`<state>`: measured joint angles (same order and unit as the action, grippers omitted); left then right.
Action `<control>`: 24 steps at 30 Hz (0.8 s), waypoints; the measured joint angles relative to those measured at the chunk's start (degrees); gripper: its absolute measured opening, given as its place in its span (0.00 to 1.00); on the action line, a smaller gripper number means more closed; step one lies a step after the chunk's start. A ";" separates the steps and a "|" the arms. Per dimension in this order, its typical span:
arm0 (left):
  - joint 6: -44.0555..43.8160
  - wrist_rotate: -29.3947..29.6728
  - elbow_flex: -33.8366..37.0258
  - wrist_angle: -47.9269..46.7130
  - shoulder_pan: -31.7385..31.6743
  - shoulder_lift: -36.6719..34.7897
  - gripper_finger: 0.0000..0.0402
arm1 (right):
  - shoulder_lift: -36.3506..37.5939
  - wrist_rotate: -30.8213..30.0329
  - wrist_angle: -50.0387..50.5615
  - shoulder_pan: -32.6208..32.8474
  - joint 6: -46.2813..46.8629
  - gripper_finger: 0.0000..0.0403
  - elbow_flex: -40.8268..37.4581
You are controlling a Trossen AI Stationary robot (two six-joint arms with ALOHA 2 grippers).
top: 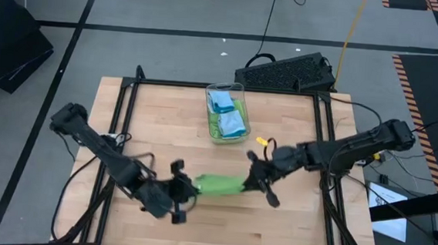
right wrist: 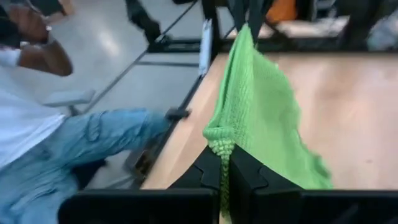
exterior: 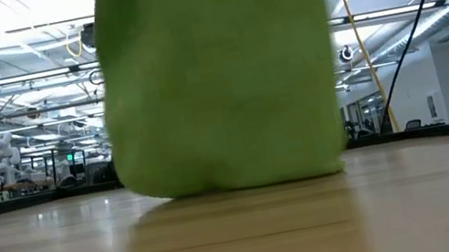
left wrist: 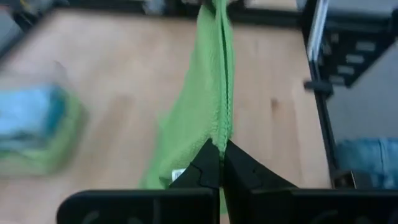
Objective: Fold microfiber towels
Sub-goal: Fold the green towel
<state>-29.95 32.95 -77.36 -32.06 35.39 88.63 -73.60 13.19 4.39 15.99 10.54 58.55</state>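
A lime green microfiber towel (top: 221,186) hangs stretched between my two grippers over the near middle of the table. My left gripper (top: 187,190) is shut on its left end and my right gripper (top: 250,182) is shut on its right end. In the low view the towel (exterior: 217,81) hangs as a broad sheet whose lower edge (exterior: 235,183) reaches the table top. A small white tag (left wrist: 178,175) shows near my left gripper's fingers. More towels, light blue and green, lie in a clear bin (top: 227,112) at the far middle. My left gripper (left wrist: 221,149) pinches the towel's upper edge (left wrist: 222,127) at its left end between its two fingers, slanting down from the table's left. The edge runs straight and taut away to the other gripper, and the cloth hangs below it. My right gripper (right wrist: 225,155) pinches a bunched corner (right wrist: 219,138) of the towel's upper edge at its right end between its two fingers, coming nearly level from the table's right. The cloth falls away below the fingers and the edge runs taut to my left gripper.
The clear bin (left wrist: 37,127) stands beyond the towel toward the far edge. Black frame rails (top: 124,108) run along the table's left and right sides. A person in jeans (right wrist: 74,149) sits beside the table's near edge. Bare wood lies around the hanging towel.
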 joint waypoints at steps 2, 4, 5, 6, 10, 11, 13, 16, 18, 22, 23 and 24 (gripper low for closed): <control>-2.89 -3.05 0.00 0.12 0.30 3.47 0.01 | 0.02 -0.14 -5.69 2.26 4.00 0.00 -4.59; -5.35 -6.34 0.00 1.46 0.65 7.03 0.01 | -0.05 -0.62 -13.23 4.59 7.89 0.00 -9.49; -5.76 -8.20 0.00 3.23 0.83 8.79 0.01 | -0.05 -0.86 -17.18 5.87 9.58 0.00 -11.98; -5.77 -9.82 0.00 5.08 1.09 10.26 0.01 | -0.17 -1.40 -21.31 7.13 11.27 0.00 -14.39; -4.58 -13.38 -0.07 13.62 1.93 14.60 0.01 | -1.70 -6.95 -32.98 12.07 17.58 0.00 -21.85; -4.26 -13.57 -0.06 15.30 2.06 15.27 0.01 | -2.28 -8.52 -34.46 13.38 18.77 0.00 -22.99; -3.58 -13.88 -0.02 17.20 2.24 16.13 0.01 | -4.10 -11.69 -36.69 15.85 21.18 0.00 -24.28; -2.98 -12.93 -0.01 17.53 2.27 16.57 0.01 | -7.14 -16.44 -37.39 18.74 22.16 0.00 -24.74; -2.32 -11.62 0.04 16.61 2.02 16.65 0.01 | -9.16 -19.10 -38.31 19.58 21.90 0.01 -24.64; -1.43 -10.64 0.04 12.73 0.55 16.58 0.01 | -11.16 -24.70 -37.88 19.23 19.72 0.01 -24.70; -1.58 -10.50 0.04 10.78 0.05 16.58 0.01 | -11.42 -25.90 -37.45 18.76 18.80 0.01 -24.70; -2.13 -9.90 0.06 8.67 -0.45 16.58 0.01 | -11.46 -26.98 -36.87 18.27 17.94 0.02 -24.70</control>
<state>-32.08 23.05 -77.30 -23.39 34.94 105.21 -85.06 -13.79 -32.49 34.26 28.48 33.85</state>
